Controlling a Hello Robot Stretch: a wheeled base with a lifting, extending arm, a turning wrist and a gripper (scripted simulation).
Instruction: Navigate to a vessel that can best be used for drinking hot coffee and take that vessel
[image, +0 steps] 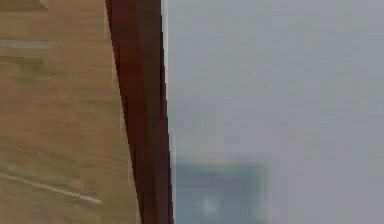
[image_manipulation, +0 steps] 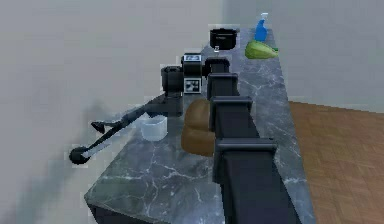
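Observation:
A small white cup-like vessel (image_manipulation: 153, 127) stands on the grey marble counter (image_manipulation: 130, 180) in the arm side view, left of the arm. The dark arm (image_manipulation: 240, 150) reaches out over the counter from the bottom edge. At its far end are two white marker squares (image_manipulation: 190, 72), and left of them the wrist (image_manipulation: 170, 82), which is farther out than the white vessel and near the wall. The gripper's fingers are open, left of the white vessel, and hold nothing.
A brown loaf (image_manipulation: 198, 128) lies against the arm's left side. The gripper's dark (image_manipulation: 110, 130), open fingers are left of the white vessel. A dark pot (image_manipulation: 222, 38), a green lump (image_manipulation: 262, 48) and a blue spray bottle (image_manipulation: 262, 24) stand at the counter's far end. Wooden floor (image_manipulation: 345, 150) lies to the right. Ahead stand a wooden panel (image: 55, 110), a dark red-brown frame (image: 145, 110) and a grey wall (image: 290, 80).

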